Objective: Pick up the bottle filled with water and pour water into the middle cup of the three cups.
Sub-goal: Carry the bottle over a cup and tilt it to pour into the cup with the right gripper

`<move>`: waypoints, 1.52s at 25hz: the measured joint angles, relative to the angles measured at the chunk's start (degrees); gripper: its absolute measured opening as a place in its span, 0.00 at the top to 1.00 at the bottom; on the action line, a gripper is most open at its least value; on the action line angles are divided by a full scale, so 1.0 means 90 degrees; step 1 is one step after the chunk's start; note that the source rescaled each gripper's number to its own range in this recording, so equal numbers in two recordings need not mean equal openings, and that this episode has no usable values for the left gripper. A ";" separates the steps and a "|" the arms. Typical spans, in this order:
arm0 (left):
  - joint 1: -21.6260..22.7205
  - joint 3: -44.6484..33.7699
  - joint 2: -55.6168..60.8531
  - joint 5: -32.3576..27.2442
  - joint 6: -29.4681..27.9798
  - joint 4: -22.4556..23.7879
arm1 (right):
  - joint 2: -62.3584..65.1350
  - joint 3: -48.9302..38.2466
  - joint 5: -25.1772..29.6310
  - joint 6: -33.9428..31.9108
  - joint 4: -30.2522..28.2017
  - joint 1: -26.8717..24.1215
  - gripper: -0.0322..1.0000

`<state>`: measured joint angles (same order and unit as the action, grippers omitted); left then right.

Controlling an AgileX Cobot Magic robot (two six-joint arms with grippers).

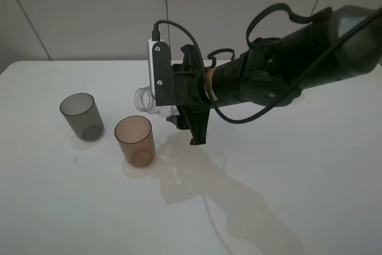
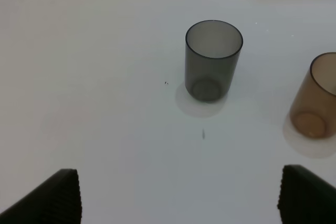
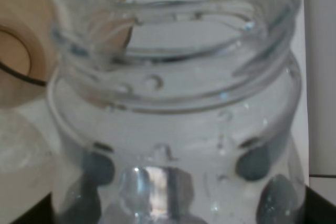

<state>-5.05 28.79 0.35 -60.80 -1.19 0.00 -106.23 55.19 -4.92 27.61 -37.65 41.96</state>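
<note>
Two cups stand in view on the white table (image 1: 310, 165): the smoky grey cup (image 1: 82, 116) toward the left edge, and the orange-brown cup (image 1: 135, 140) just to its right and nearer the camera, with a strip of bare table between them. We see the right arm (image 1: 286, 67) reaching in from the right and across the middle. Its right gripper (image 1: 190, 101) is clamped on the bottle (image 1: 145, 99), which lies tipped almost level in the air — open mouth pointing left, above and slightly behind the orange-brown cup's rim, touching neither cup. From the right wrist the threaded neck fills the picture, with droplets clinging inside and dark pads (image 3: 252, 162) pressed on the clear body at both sides; how much water it holds we cannot tell. The left gripper (image 2: 179, 196) hangs over the table short of the grey cup, its fingertips (image 2: 59, 199) wide apart and holding nothing. Room is widest on the near and right parts of the table, where only the arm's shadow (image 1: 239, 201) falls; left of the grey cup the table runs on to its rounded corner. The surface is plain glossy white, with a small dark speck (image 1: 75, 160) near the grey cup — behind it rises a pale panelled wall (image 1: 89, 10) with thin seams.
</note>
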 joint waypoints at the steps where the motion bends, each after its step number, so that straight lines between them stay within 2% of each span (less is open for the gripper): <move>1: 0.0000 0.0000 0.0000 0.0000 0.0000 0.0000 | -0.0039 0.0041 0.0000 0.0000 -0.0078 0.0000 0.92; 7: 0.0000 0.0000 0.0000 0.0000 0.0000 0.0000 | -0.0207 0.0410 0.0032 0.0000 -0.0580 0.0000 0.92; 12: 0.0000 0.0000 0.0000 0.0000 0.0000 0.0000 | -0.0460 0.0672 0.0177 0.0000 -0.1299 0.0000 0.92; 17: 0.0000 0.0000 0.0000 0.0000 0.0000 0.0000 | -0.0534 0.0901 0.0226 0.0000 -0.1662 0.0000 0.92; 22: 0.0000 0.0000 0.0000 0.0000 0.0000 0.0000 | -0.0548 0.0954 0.0279 0.0000 -0.2453 0.0000 0.92; 27: 0.0000 0.0000 0.0000 0.0000 0.0000 0.0000 | -0.0554 0.0954 0.0284 0.0000 -0.2952 0.0000 0.92; 38: 0.0000 0.0000 0.0000 0.0000 0.0000 0.0000 | -0.0579 0.1244 0.0393 0.0000 -0.3111 0.0000 0.92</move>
<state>-5.05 28.79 0.35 -60.80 -1.19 0.00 -111.44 66.39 -1.38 27.61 -65.65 41.96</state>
